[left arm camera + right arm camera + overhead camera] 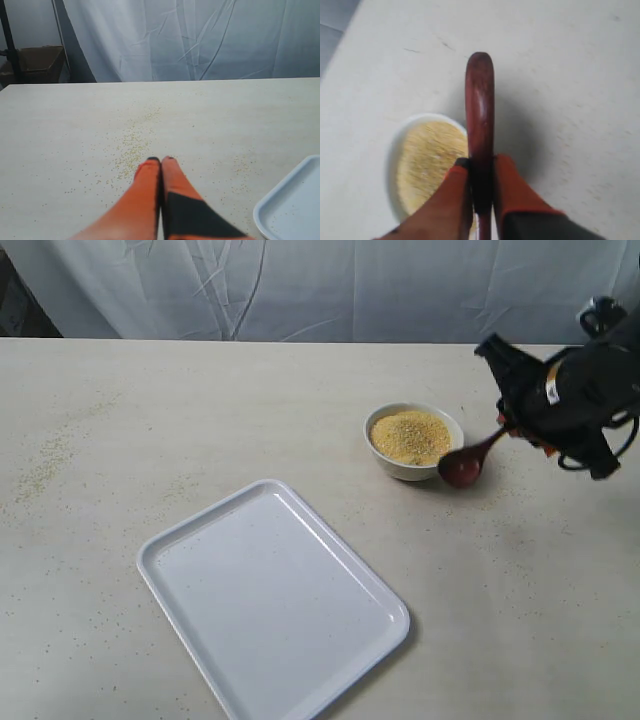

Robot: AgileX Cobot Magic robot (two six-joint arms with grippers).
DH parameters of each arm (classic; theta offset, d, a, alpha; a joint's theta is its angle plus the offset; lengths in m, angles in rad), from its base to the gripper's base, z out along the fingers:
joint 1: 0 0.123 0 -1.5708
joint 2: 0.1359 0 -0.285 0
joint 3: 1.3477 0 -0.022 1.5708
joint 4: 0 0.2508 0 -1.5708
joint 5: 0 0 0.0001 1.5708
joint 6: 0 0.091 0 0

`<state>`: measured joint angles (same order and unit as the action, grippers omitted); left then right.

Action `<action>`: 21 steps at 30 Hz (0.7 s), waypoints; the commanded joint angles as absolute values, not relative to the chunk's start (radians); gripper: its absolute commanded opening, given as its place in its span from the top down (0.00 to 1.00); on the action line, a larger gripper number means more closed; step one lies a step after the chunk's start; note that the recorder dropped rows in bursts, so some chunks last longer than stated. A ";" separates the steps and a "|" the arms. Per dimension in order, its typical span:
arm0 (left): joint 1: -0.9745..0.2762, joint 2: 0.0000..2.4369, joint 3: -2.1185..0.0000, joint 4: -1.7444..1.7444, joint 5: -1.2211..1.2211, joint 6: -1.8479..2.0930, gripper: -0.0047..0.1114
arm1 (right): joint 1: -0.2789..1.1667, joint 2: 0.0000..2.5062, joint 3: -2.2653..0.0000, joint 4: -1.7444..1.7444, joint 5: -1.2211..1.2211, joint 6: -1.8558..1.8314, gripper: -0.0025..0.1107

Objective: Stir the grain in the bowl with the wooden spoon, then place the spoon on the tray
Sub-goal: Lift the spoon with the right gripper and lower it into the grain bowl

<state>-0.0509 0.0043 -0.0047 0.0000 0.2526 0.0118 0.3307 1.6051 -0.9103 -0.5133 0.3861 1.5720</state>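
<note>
The white bowl (pixel 412 468) stands right of the table's middle, filled with yellow grain (pixel 410 436). My right gripper (pixel 510 428) is shut on the handle of the dark wooden spoon (pixel 470 460). The spoon's round head hangs just right of the bowl, beside its rim and outside it. In the right wrist view the spoon (pixel 480 107) runs out between the orange fingers (pixel 512 185), with the bowl (pixel 395 150) and grain (pixel 427 160) to one side. The white tray (pixel 270 600) lies at the front centre with nothing on it. My left gripper (pixel 161 160) is shut and holds nothing, pointing over bare table.
Spilled grains (pixel 132 145) are scattered over the table in front of the left gripper, also at the left (pixel 40 470) in the exterior view. A corner of the tray (pixel 290 205) shows in the left wrist view. A white curtain (pixel 330 285) hangs behind the table.
</note>
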 commanded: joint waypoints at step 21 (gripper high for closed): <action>-0.053 0.000 0.000 0.000 0.238 0.011 0.96 | 0.328 2.011 -1.268 -0.758 0.345 1.888 0.80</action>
<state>-0.0509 0.0043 -0.0047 0.0000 0.2526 0.0118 0.3307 2.0119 -1.2576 -0.7480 0.3551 1.8873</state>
